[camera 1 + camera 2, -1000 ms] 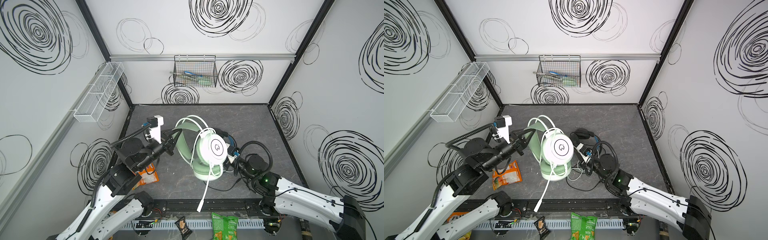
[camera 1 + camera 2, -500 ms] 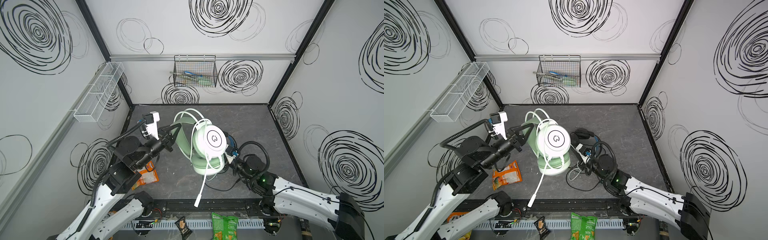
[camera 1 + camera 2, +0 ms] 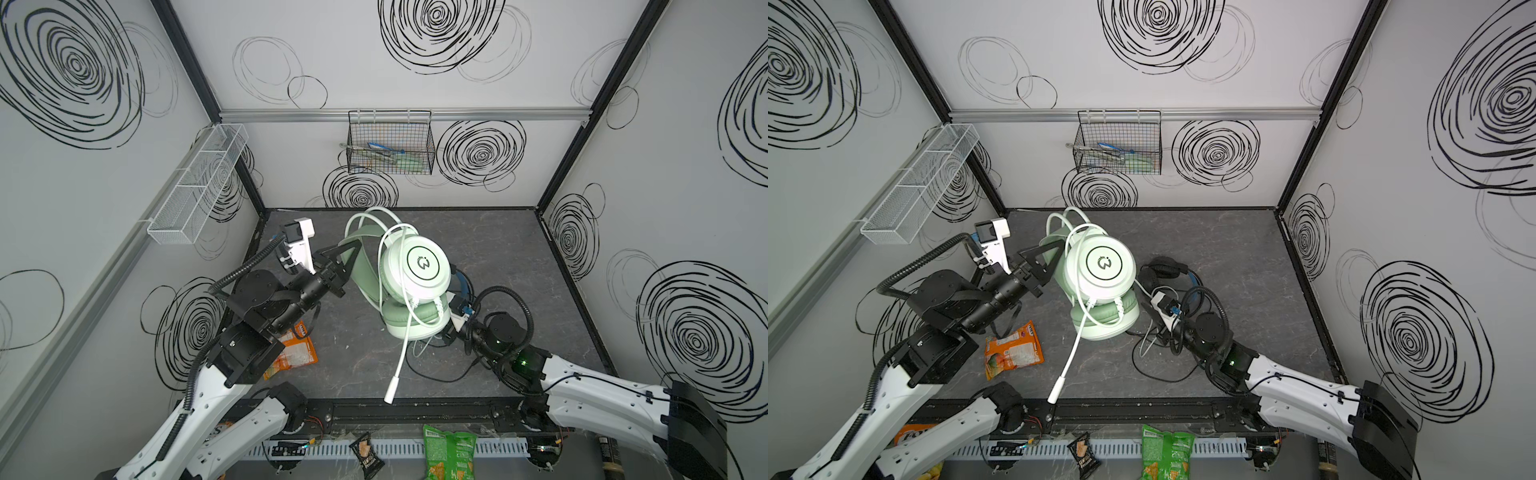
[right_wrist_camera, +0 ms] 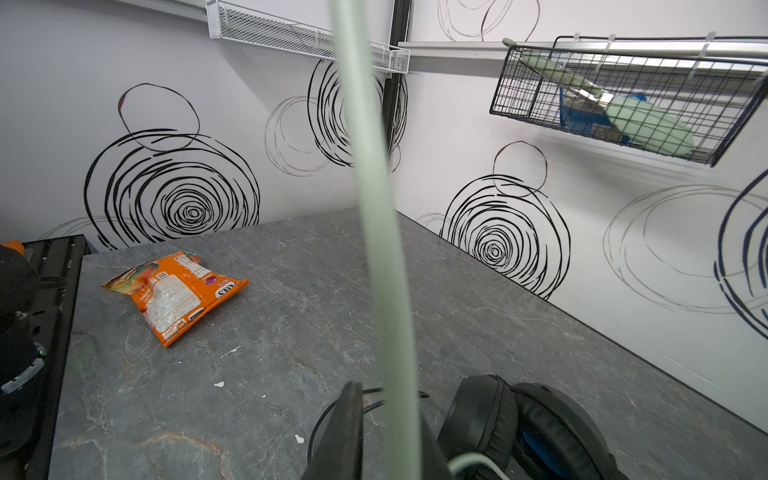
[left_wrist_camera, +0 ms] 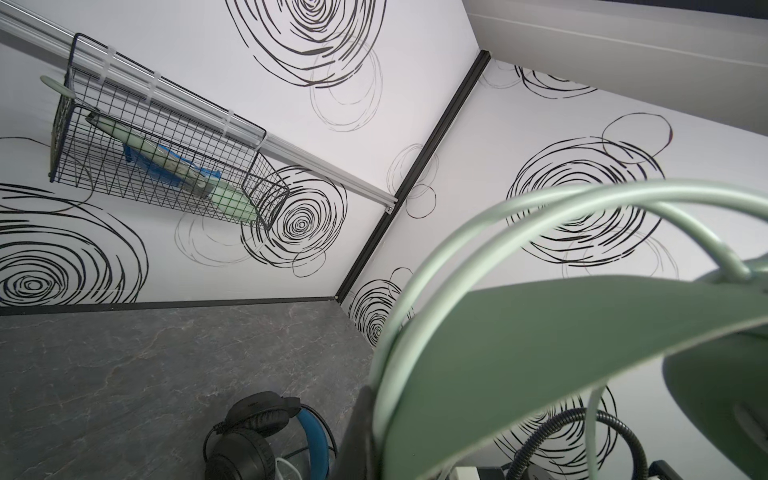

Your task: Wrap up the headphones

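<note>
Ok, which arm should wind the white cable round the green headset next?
Right, likely. The left gripper holds the mint-green headset up by its headband; the right gripper has the white cable between its jaws.

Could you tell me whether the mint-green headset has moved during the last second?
Yes: in a top view the mint-green headset has shifted toward the wire basket on the back wall.

dark grey marbled bench [image 3: 490, 237], white walls [image 3: 415, 95] with black scribbled spirals, black frame posts [image 3: 592, 108] at far corners. black wire basket [image 3: 390, 145] on rail [image 3: 498, 113] above far edge; white mesh shelf [image 3: 195, 187] above left edge.
</note>
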You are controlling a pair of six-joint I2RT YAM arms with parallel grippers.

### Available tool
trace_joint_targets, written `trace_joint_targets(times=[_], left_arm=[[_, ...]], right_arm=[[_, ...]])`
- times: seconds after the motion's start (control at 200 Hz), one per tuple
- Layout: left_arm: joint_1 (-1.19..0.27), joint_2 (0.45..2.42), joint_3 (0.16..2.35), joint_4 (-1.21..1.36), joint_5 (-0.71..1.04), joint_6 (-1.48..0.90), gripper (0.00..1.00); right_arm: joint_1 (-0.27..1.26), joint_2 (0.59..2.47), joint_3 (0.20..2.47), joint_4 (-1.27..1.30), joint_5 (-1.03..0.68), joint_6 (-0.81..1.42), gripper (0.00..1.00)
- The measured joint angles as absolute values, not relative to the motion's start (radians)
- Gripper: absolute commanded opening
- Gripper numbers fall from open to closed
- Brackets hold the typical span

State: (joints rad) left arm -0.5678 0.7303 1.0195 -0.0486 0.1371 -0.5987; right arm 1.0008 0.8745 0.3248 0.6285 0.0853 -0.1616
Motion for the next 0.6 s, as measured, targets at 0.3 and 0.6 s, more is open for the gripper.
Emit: trace_joint_targets(times=[0.3,0.6], left_arm=[[-0.548,0.732,1.023,-0.028,0.090,-0.652,0.00],[-0.535,0.746,1.023,-0.028,-0.004,-0.711,0.00]], right_arm=[[1.001,0.890,0.305,0.643,0.080,-0.131,0.11],[1.001,0.939,0.305,0.662,0.064,-0.084,0.04]])
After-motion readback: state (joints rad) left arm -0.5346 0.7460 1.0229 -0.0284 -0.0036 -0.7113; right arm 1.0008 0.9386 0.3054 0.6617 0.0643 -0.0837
